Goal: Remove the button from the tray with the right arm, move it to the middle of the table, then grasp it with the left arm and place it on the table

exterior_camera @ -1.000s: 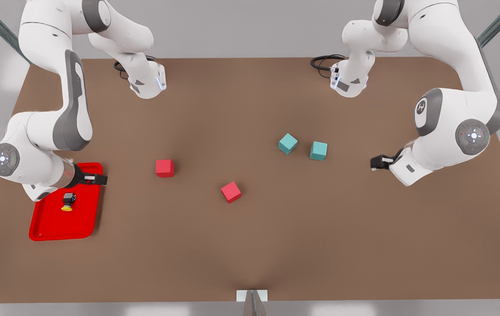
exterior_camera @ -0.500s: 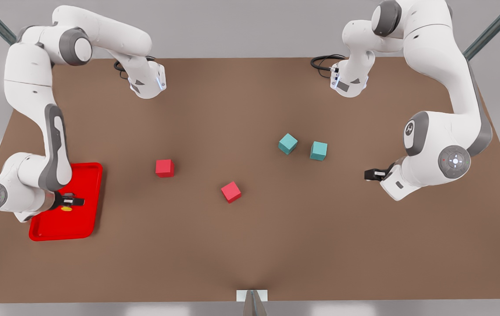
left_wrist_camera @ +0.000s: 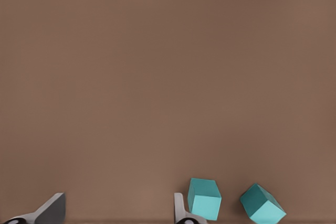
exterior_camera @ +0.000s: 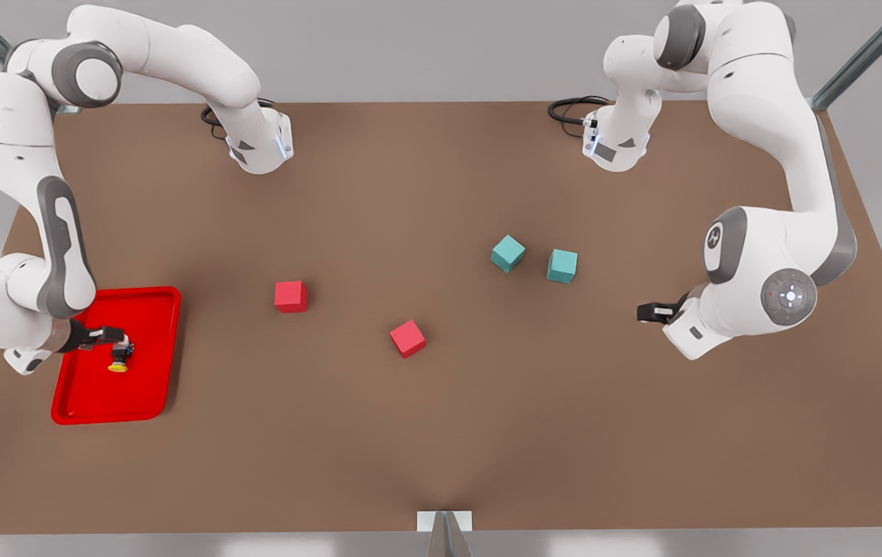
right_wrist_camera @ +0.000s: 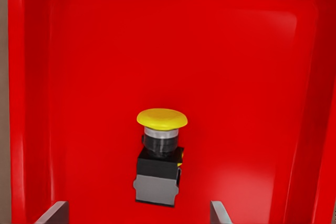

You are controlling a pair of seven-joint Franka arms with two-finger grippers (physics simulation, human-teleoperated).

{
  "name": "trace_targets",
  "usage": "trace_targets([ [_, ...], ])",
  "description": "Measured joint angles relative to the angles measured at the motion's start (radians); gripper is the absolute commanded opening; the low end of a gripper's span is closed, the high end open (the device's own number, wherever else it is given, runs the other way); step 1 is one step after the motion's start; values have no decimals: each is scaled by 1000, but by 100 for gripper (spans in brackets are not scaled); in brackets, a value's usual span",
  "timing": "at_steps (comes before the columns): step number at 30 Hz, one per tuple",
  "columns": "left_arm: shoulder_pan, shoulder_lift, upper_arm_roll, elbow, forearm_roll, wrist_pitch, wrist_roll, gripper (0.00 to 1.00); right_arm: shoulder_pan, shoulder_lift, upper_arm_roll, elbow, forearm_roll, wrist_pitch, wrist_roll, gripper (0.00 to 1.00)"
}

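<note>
The right gripper [exterior_camera: 117,338] hangs spread wide over the tray [exterior_camera: 148,387], its fingers [right_wrist_camera: 56,212] either side of the button [exterior_camera: 120,357], which lies on the tray floor ungripped. The left gripper [exterior_camera: 646,312] waits open near the table's [exterior_camera: 441,433] right edge, beside two teal cubes [exterior_camera: 562,265].

I work in a bare simulated test rig: my two white arms [exterior_camera: 39,232] bolted to a plain brown worktop [exterior_camera: 441,433], grey walls [exterior_camera: 425,46] behind.

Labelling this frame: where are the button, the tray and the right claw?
button [right_wrist_camera: 161,118], right wrist view, yellow cap.
tray [exterior_camera: 112,406], front view, bare floor.
right claw [exterior_camera: 122,340], front view, between fingertips.
</note>
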Motion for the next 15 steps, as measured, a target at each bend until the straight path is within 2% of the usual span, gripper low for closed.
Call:
trace_targets([
  [8,1,-5,0,1,0,-2,-1,100,-63,17,48,-92,-90,106,-83,100],
  [15,0,-6,1,4,1,-1,-2,100,-72,21,52,-126,-149,169,-126,100],
])
